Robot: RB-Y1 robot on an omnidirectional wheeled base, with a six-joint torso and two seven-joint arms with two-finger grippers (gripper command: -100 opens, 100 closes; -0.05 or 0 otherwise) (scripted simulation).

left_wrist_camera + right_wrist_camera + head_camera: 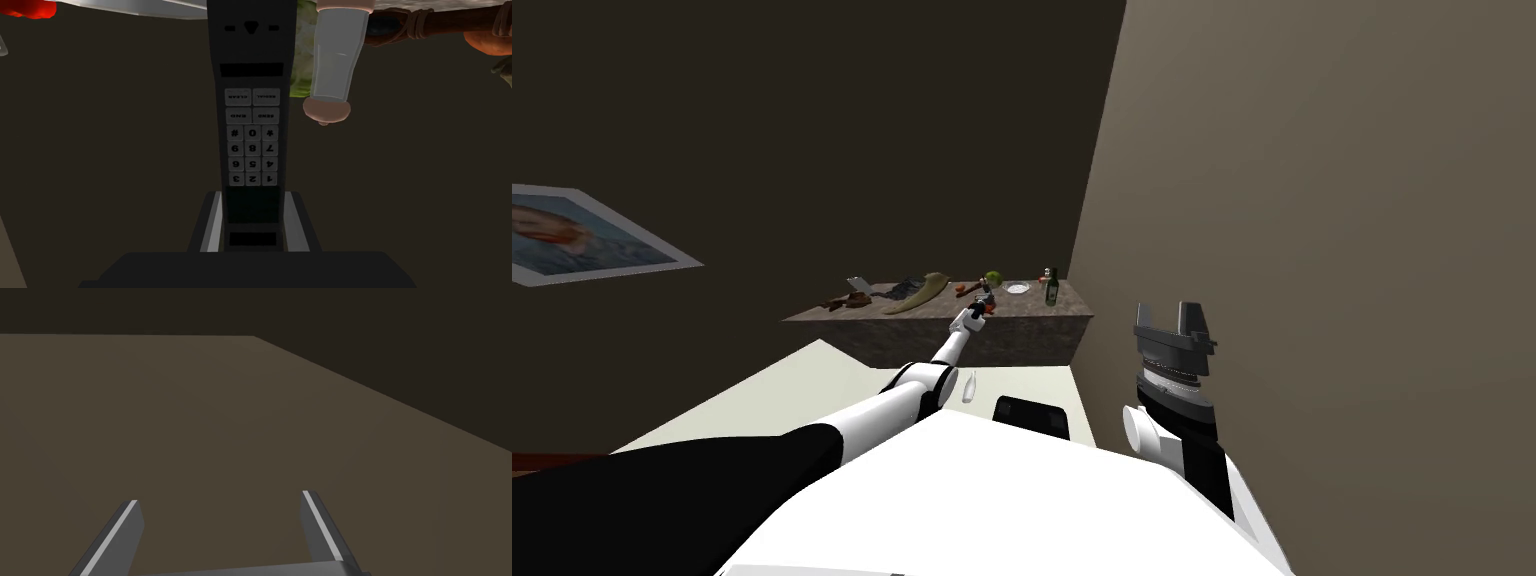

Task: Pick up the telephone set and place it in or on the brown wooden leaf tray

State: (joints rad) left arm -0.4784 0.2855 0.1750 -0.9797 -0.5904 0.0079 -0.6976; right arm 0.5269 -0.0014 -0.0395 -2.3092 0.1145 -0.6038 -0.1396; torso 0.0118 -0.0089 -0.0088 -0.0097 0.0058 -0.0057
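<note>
From the head, the left arm reaches out to the tabletop (1032, 316), where the left gripper (979, 307) holds the telephone set (983, 297) near the front edge. I cannot tell whether the telephone set is touching the surface or lifted off it. The brown leaf tray (917, 291) lies to the left of the telephone set, apart from it. A white plate (1017, 288) and a dark green bottle (1052, 290) stand to its right. The right gripper (1170, 322) is raised well to the right of the telephone set, by the wall.

In the left wrist view, the jaws press both sides of the black handset, whose grey keypad faces the camera. A clear, pink-capped container (332, 65) stands just beside the handset.

In the right wrist view, the right jaws stand wide apart and hold nothing.
</note>
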